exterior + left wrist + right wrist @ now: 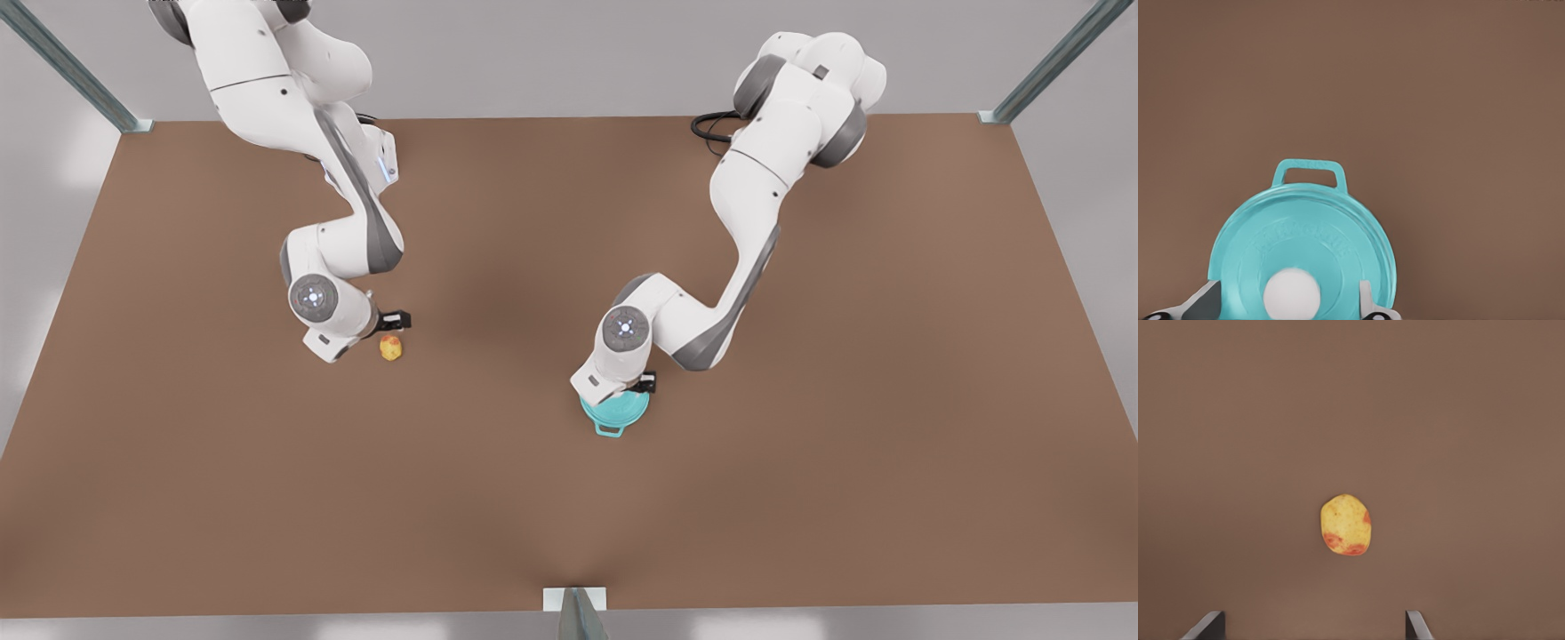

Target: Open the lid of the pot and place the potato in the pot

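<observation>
In the front view, the small lumpy yellow-orange potato lies on the brown tabletop, just at 5 o'clock of the right gripper, which hangs above it. Well apart, toward 3 o'clock, the round teal pot stands with one loop handle pointing to 6 o'clock; the left gripper sits low over it.

In the left wrist view, the flat teal pot lid covers the pot, and the left gripper's spread fingers flank the white knob without touching it.

In the right wrist view, the potato lies on bare tabletop, beyond the right gripper's wide-apart fingertips, ungrasped.
</observation>
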Controlling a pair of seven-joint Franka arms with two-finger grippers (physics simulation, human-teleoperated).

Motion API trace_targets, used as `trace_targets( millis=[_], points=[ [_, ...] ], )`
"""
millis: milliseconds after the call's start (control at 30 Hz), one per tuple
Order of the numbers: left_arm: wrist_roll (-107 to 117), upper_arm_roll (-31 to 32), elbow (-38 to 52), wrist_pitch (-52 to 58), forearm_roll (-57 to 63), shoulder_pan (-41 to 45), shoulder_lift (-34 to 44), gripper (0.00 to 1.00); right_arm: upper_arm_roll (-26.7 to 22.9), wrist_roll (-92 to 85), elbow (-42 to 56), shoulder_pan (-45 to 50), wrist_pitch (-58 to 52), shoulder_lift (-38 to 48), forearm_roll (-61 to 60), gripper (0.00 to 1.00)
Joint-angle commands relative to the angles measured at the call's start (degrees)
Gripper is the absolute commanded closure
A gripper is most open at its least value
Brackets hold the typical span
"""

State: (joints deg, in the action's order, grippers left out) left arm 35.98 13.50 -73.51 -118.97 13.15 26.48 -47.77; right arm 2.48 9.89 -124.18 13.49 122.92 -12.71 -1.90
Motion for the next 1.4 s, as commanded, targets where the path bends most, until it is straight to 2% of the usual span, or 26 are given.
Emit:
trace_targets(
  millis=[0, 133, 167, 200, 267, 333, 400, 500, 600, 667, 767, 833, 867, 900, 967, 1033, 1100, 1133, 1167, 1200, 1233, 1267, 1300, 1333, 1367],
  points=[
    [9.1, 0.0, -0.1, -3.2, 1.2, 0.1, -0.7, 0.0, 0.0, 4.2, -1.0, 0.0, 9.5, -0.9, -0.9, 0.0],
    [9.0, -0.1, -0.1, -4.7, 1.4, 0.1, -1.9, 0.0, 0.0, 1.5, -1.6, -1.4, 17.4, -6.2, -0.8, 0.0],
    [9.0, -0.1, -0.1, -4.7, 1.4, 0.1, -1.9, 0.03, -0.1, -1.9, -1.6, -3.2, 17.6, -6.5, -0.8, 0.0],
    [9.0, -0.1, 0.0, -4.7, 1.4, 0.1, -1.8, 0.28, -0.1, -3.1, -1.6, -3.4, 17.6, -6.8, -0.8, 0.0],
    [9.0, -0.1, 0.3, -4.7, 1.3, 0.0, -1.8, 0.55, 0.0, -3.3, -1.6, -3.3, 17.6, -7.7, -0.8, 0.0],
    [8.9, -0.1, 0.4, -4.6, 1.3, 0.0, -1.7, 0.62, 0.2, -4.3, -1.5, -3.3, 17.6, -7.9, -0.7, 0.0],
    [8.8, -0.1, 0.5, -4.6, 1.3, 0.0, -1.7, 0.63, 0.2, -7.5, -1.5, -3.1, 17.6, -8.3, -0.7, 0.0],
    [4.9, -1.0, 1.0, -3.5, 1.1, -0.8, -1.2, 0.63, 1.0, -9.8, -1.5, -3.1, 17.6, -8.8, -0.8, 0.0],
    [-20.9, -1.3, 2.1, -2.4, 0.8, -10.9, -1.2, 0.63, 1.2, -10.9, -1.5, -3.1, 17.6, -9.4, -0.8, 0.0],
    [-34.9, -2.0, 1.9, -5.8, 1.0, -16.5, -2.8, 0.63, 1.2, -11.1, -1.5, -3.1, 17.6, -10.1, -0.8, 0.0],
    [-36.7, -3.4, 1.9, -12.5, 1.1, -16.6, -6.5, 0.63, 1.3, -12.3, -1.8, -3.2, 17.5, -10.5, -0.9, 0.0],
    [-36.6, -3.6, 2.0, -12.9, 1.1, -16.6, -6.7, 0.63, 1.4, -12.3, -1.8, -3.2, 17.5, -10.9, -0.9, 0.0],
    [-36.6, -3.7, 2.1, -12.6, 1.0, -16.6, -6.6, 0.37, 1.5, -12.3, -2.1, -3.2, 17.5, -10.9, -0.9, 0.0],
    [-36.3, -3.8, 2.1, -11.6, 0.5, -16.6, -6.0, 0.0, 1.5, -13.1, -2.5, -3.2, 17.5, -10.9, -0.9, 0.0],
    [-34.1, -3.6, 11.1, 5.4, -5.6, -17.3, -5.2, 0.0, 1.5, -14.3, -3.0, -3.4, 17.4, -10.7, -1.4, 0.0],
    [-28.0, -3.4, 13.5, 26.0, -9.9, -20.9, 2.8, 0.0, 1.6, -21.3, -3.4, -3.4, 17.1, -10.7, -9.4, 0.0],
    [-29.5, -3.4, 13.3, 44.4, -9.8, -22.4, 14.0, 0.0, 1.6, -21.1, -3.4, -3.4, 17.0, -10.6, -9.5, 0.0],
    [-29.5, -3.6, 7.9, 44.0, -10.5, -23.8, 19.0, 0.0, 1.6, -20.8, -3.4, -3.4, 17.0, -10.6, -9.5, 0.0],
    [-29.3, -4.2, -20.4, 21.5, -14.8, -26.1, 36.5, 0.0, 1.6, -20.7, -3.4, -3.4, 17.0, -10.7, -9.5, 0.0],
    [-29.5, -4.1, -28.2, 17.4, -18.8, -27.2, 41.4, 0.0, 1.6, -20.7, -3.4, -3.4, 17.0, -10.7, -9.5, 0.0],
    [-29.7, -4.1, -20.3, 25.6, -16.7, -27.7, 38.5, 0.0, 1.6, -20.7, -3.4, -3.4, 16.9, -10.7, -9.5, 0.0],
    [-27.9, -3.6, -13.9, 29.0, -15.3, -27.2, 36.9, 0.0, 1.7, -20.7, -3.4, -3.4, 16.9, -10.7, -9.5, 0.0],
    [-27.5, -3.6, -13.9, 36.0, -13.9, -27.0, 37.1, 0.0, 1.7, -20.7, -3.5, -3.3, 16.9, -10.7, -9.5, 0.0],
    [-30.3, -4.3, -13.3, 35.8, -15.0, -28.5, 36.9, 0.0, 1.7, -20.8, -3.7, -3.4, 16.9, -10.7, -9.5, 0.0],
    [-32.4, -3.7, -12.8, 28.7, -18.3, -28.4, 36.2, 0.0, 1.7, -20.8, -3.8, -3.4, 16.9, -10.7, -9.5, 0.0]
  ],
)
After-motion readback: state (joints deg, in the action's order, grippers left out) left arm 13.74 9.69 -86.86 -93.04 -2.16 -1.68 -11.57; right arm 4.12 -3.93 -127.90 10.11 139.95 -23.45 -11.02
